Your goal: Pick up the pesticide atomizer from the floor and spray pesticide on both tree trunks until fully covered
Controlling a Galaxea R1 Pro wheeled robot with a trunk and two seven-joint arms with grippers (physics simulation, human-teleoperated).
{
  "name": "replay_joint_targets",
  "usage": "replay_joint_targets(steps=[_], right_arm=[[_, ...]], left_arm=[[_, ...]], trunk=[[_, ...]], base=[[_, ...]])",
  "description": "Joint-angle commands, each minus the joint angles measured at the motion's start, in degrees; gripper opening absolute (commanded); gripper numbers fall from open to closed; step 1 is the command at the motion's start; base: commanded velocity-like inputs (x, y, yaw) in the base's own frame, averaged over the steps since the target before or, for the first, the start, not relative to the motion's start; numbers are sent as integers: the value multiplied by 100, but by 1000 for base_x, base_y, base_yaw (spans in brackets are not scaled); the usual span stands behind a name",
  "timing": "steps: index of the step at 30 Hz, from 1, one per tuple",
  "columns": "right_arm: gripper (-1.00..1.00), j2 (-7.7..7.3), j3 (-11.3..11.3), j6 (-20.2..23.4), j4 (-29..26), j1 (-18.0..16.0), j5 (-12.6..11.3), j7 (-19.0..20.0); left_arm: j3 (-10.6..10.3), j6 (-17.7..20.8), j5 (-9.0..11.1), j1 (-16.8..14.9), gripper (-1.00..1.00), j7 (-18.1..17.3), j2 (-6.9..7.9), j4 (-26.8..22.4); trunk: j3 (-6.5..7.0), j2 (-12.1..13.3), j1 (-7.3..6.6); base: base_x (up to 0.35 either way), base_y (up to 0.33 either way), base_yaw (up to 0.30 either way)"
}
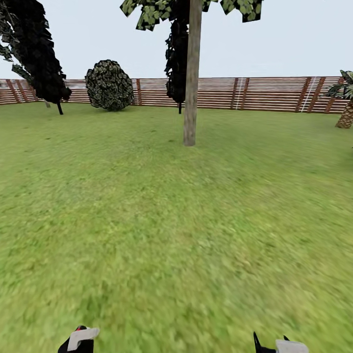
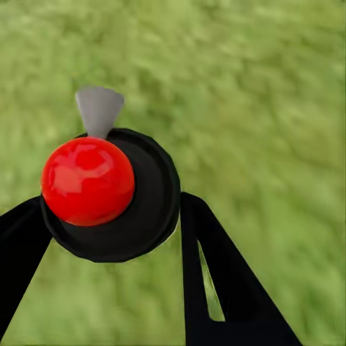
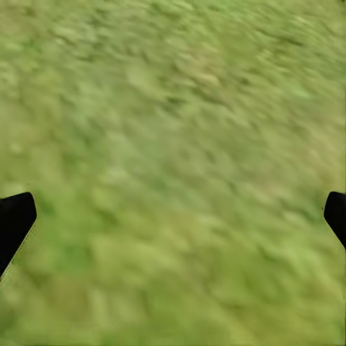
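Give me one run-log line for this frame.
left pincer: shut on atomizer | right pincer: open | tree trunk: ahead across the lawn

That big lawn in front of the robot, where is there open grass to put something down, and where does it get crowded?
The lawn lies bare from the grippers up to the tree trunk, and on both sides of it. Things crowd only along the fence: a round bush, dark foliage at far left, and a palm at right. The left gripper holds the atomizer.

no readable text, labels, brands or numbers, fence and grass plain, surfaces perhaps too blurred
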Motion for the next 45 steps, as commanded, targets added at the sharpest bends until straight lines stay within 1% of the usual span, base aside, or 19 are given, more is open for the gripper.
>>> replay_joint_targets(steps=[1, 45], right_arm=[[100, 0, 0, 0, 0, 0, -1, 0], [100, -3, 0, 0, -3, 0, -7, 0]], left_arm=[[0, 0, 0, 1, -100, 0, 0, -1], [1, -9, 0, -1, -100, 0, 1, -1]], trunk=[[0, 0, 0], [0, 0, 0]], base=[[338, 0, 0], [338, 0, 0]])
